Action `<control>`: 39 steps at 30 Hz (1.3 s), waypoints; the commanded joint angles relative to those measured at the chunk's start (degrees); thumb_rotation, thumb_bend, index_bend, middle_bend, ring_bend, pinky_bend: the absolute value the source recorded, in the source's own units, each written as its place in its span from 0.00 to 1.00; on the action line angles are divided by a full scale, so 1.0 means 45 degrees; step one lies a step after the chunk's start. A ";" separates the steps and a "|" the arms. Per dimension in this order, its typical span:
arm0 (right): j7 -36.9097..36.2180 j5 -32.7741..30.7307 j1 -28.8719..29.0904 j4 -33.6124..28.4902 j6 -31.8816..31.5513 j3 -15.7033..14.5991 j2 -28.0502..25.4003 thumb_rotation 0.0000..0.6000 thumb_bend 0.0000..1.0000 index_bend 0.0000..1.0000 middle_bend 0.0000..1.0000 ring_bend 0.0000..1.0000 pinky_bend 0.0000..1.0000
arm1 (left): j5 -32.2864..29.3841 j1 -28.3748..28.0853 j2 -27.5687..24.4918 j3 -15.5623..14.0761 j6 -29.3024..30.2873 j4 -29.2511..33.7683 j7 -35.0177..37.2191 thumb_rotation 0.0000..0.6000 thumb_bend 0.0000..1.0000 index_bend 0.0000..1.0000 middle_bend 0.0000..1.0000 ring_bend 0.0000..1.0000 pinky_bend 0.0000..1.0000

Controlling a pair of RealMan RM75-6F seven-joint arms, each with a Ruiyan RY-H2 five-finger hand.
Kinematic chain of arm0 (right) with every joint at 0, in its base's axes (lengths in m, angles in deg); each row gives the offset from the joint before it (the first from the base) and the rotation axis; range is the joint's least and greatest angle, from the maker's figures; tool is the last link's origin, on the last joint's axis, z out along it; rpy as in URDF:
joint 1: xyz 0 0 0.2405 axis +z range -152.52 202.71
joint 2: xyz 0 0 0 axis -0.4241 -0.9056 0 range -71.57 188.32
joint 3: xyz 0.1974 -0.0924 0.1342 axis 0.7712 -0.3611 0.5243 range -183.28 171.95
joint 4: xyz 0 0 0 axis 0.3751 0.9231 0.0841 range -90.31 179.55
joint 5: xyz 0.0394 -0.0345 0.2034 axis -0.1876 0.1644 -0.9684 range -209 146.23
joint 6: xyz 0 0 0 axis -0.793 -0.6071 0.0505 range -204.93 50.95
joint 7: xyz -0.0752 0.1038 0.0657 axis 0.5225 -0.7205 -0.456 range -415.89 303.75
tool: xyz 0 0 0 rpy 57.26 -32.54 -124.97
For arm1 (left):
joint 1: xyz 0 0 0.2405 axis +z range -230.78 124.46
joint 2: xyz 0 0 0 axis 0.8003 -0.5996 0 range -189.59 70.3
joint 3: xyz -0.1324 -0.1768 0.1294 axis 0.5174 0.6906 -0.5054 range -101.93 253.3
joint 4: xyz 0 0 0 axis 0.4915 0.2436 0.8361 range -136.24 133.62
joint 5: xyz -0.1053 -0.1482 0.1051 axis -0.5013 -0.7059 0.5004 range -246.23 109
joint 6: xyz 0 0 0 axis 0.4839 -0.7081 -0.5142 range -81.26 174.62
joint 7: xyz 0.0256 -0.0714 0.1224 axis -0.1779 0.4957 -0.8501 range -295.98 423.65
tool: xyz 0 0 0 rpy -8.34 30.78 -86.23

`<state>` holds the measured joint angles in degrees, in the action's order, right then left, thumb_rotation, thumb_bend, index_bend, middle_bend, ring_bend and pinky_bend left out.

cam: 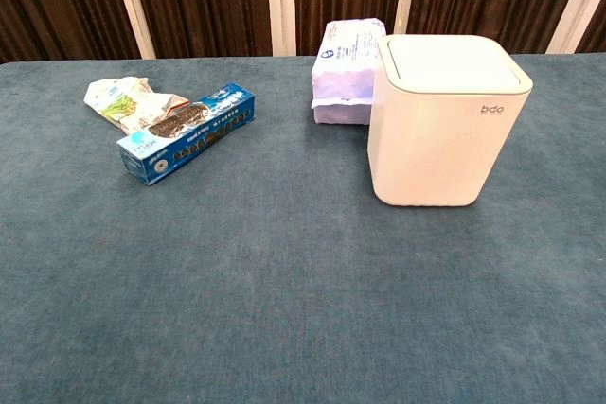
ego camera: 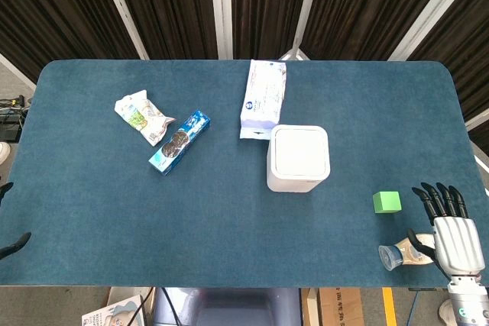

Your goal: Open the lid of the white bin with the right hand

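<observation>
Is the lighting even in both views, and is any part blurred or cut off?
Head view: even, soft light, sharp; the right hand sits at the frame's lower corner, the left hand is mostly cut off. Chest view: soft shadows, the white plastic bin is sharp with no glare.

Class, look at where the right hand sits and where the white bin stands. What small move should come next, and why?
Probably lift the right hand and carry it forward and inward toward the white bin. The lid is flat and closed, and the hand is empty with fingers apart at the table's near right corner, well away from the bin. A small bottle and a green block lie close by, so rising first avoids them.
</observation>
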<state>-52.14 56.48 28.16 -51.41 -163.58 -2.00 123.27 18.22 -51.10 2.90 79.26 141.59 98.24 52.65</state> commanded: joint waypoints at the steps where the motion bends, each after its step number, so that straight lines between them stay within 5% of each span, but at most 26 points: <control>1: 0.0083 -0.0152 0.0382 -0.0542 0.0545 0.0195 -0.0392 1.00 0.29 0.18 0.15 0.04 0.00 | 0.0018 -0.0047 0.0039 -0.0015 -0.0083 -0.0006 -0.0065 1.00 0.07 0.16 0.08 0.00 0.00; 12: 0.1900 -0.1902 0.2429 -0.3573 0.3312 0.1485 -0.2196 1.00 0.29 0.17 0.14 0.04 0.00 | 0.0139 -0.0082 0.0169 0.0016 0.0002 -0.0089 -0.0208 1.00 0.07 0.16 0.08 0.00 0.00; 22: 0.4655 -0.4458 0.4428 -0.5335 0.5500 0.2122 -0.2526 1.00 0.29 0.17 0.13 0.04 0.00 | 0.0332 -0.0078 0.0371 0.0058 0.0215 -0.0363 -0.0145 1.00 0.07 0.16 0.07 0.00 0.00; 39: 0.8524 -0.7483 0.6595 -0.6232 0.4993 0.2088 -0.0648 1.00 0.29 0.17 0.12 0.04 0.00 | 0.0160 -0.0054 0.0320 0.0138 0.0224 -0.0354 -0.0003 1.00 0.07 0.16 0.07 0.00 0.00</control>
<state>-14.64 23.45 57.17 -79.02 -140.38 7.52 119.61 18.94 -51.33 4.34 79.87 142.60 96.65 52.63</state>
